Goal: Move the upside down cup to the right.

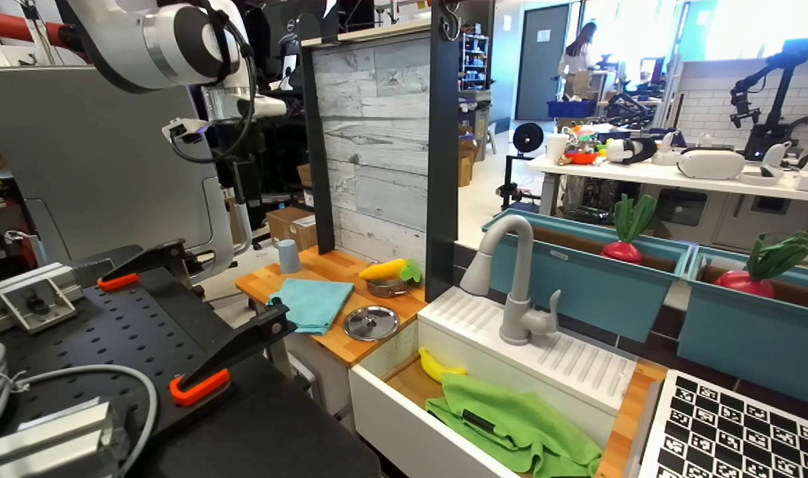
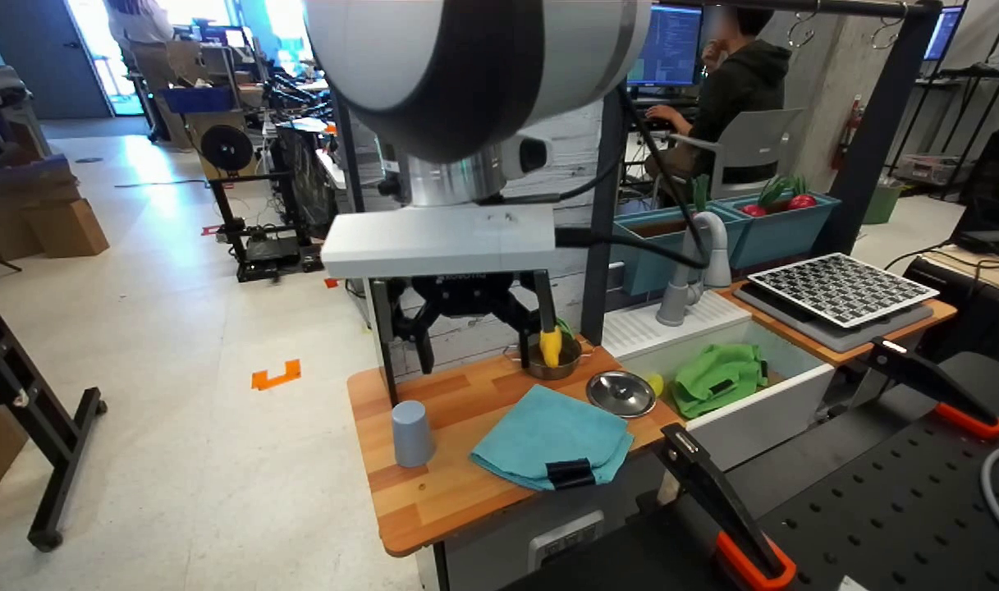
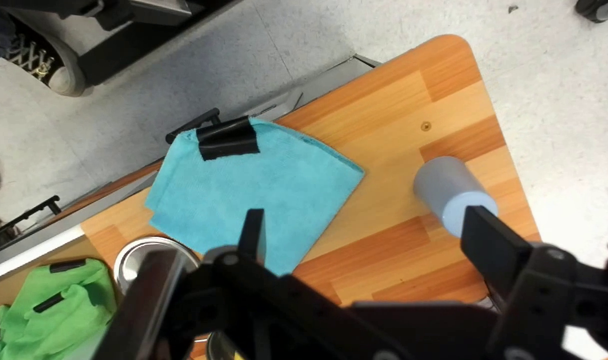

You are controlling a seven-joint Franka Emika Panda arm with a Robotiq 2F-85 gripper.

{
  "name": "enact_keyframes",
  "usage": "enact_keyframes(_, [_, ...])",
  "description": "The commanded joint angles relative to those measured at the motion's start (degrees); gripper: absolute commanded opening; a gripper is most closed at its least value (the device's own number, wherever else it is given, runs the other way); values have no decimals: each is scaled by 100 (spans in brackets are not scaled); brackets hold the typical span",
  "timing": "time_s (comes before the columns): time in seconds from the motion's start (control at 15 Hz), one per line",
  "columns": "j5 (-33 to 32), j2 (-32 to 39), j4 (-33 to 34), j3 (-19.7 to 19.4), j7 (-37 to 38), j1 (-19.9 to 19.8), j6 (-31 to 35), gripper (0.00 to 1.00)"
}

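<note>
A blue-grey cup stands upside down on the wooden counter, near its outer end. It shows in both exterior views (image 1: 288, 257) (image 2: 412, 433) and in the wrist view (image 3: 443, 187). My gripper (image 2: 476, 359) is open and empty, above the counter and higher than the cup. In the wrist view my gripper (image 3: 366, 215) has its fingers wide apart; the right finger overlaps part of the cup's base in the picture, but they are apart. The wooden counter (image 2: 458, 484) carries a folded teal cloth beside the cup.
The teal cloth (image 2: 552, 435) lies beside the cup. A metal lid (image 2: 620, 393) and a pan (image 2: 552, 365) with a yellow toy vegetable (image 1: 384, 270) are farther along. A sink (image 1: 410, 425) holds a green cloth (image 1: 516, 425) and a banana (image 1: 439, 365). A wooden wall panel (image 1: 377, 139) rises behind.
</note>
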Motion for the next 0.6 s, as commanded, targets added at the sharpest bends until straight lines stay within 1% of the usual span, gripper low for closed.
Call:
enact_keyframes(0.0, [24,588,483,-187,328,222,345,100])
enact_keyframes(0.13, [126,868,696,-222,486,260,553,100])
enact_keyframes(0.27, [268,1166,974,-159,494,216,636,100])
enact_keyframes(0.53, [489,1703,1570,-25,314,174,555,100])
